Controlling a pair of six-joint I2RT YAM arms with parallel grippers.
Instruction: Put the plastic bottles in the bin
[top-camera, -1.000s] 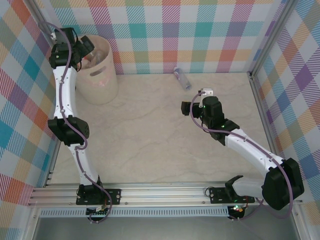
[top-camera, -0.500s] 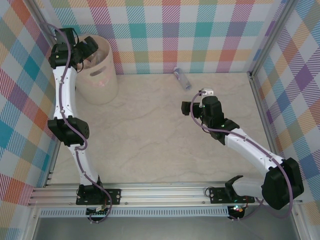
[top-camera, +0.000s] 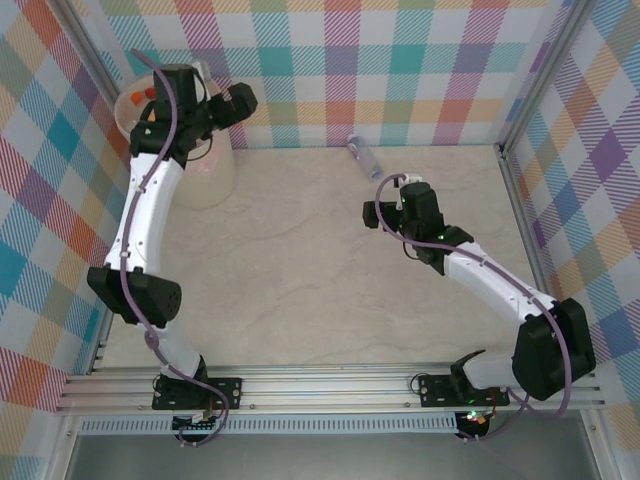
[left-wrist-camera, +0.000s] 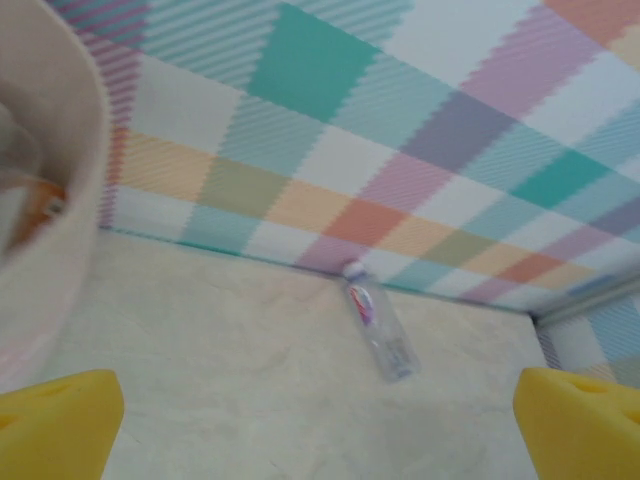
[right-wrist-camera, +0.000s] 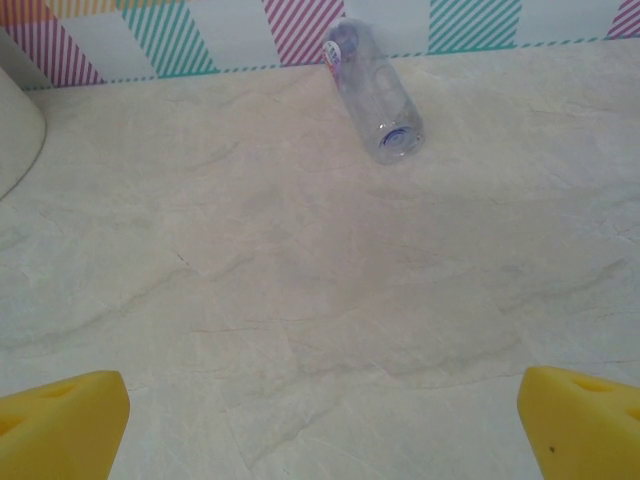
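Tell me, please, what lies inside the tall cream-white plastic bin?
Plastic bottles with orange and red parts show in the bin; the left arm covers the rest.

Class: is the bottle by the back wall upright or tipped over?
Tipped over: the bottle lies lengthwise on its side on the table.

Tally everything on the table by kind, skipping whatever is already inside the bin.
Bin: 1
Bottle, lying loose by the far wall: 1
Robot arms: 2 (left arm, right arm)
Total: 4
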